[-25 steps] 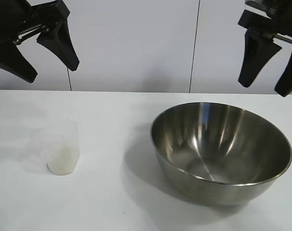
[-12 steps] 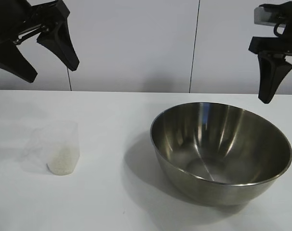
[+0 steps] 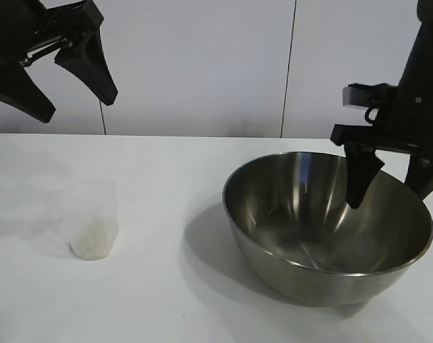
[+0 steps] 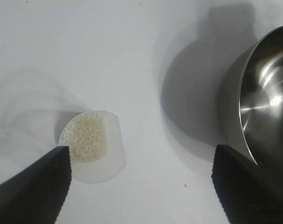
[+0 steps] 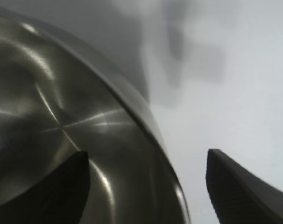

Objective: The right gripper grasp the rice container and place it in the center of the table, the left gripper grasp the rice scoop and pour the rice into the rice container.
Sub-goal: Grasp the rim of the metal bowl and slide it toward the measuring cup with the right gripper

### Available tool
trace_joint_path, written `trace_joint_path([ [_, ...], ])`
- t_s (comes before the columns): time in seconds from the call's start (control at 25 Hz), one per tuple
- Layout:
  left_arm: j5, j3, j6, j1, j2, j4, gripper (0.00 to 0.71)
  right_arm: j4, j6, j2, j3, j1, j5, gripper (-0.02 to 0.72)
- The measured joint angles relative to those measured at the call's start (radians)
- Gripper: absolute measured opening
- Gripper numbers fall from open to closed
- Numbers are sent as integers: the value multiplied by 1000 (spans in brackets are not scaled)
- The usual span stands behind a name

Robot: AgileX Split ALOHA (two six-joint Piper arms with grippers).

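The rice container (image 3: 309, 229), a shiny steel bowl, stands on the white table (image 3: 195, 164) right of centre. My right gripper (image 3: 391, 187) is open and low over its far-right rim, one finger inside the bowl and one outside. In the right wrist view the rim (image 5: 148, 126) runs between the fingers of the right gripper (image 5: 147, 154). The rice scoop (image 3: 88, 218), a translucent cup with rice (image 3: 93, 239) in its bottom, stands at the left. My left gripper (image 3: 78, 108) is open and empty, high above it. In the left wrist view the left gripper (image 4: 140, 158) is over the scoop (image 4: 97, 161), the rice (image 4: 88, 137) and the bowl's edge (image 4: 267, 98).
A pale panelled wall (image 3: 202, 64) runs behind the table. Bare tabletop lies between the scoop and the bowl.
My right gripper has come down from the upper right to straddle the bowl's far-right rim. The left gripper, scoop and bowl have not moved.
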Motion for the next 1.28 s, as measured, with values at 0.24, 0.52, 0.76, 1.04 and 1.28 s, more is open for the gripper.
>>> trace_joint_path([
  [0.24,0,0,0,0,0,0,598,38,-81,31,0,0,-10,185],
  [0.52,0,0,0,0,0,0,598,39,-114,-8,0,-1,-6,20],
  [0.76,0,0,0,0,0,0,598,84,-137,-83,1,-16,17,20],
  [1.04,0,0,0,0,0,0,598,126,-84,-142,1,54,11,20],
  [1.28,0,0,0,0,0,0,598,129,-33,-82,1,190,-70,20],
])
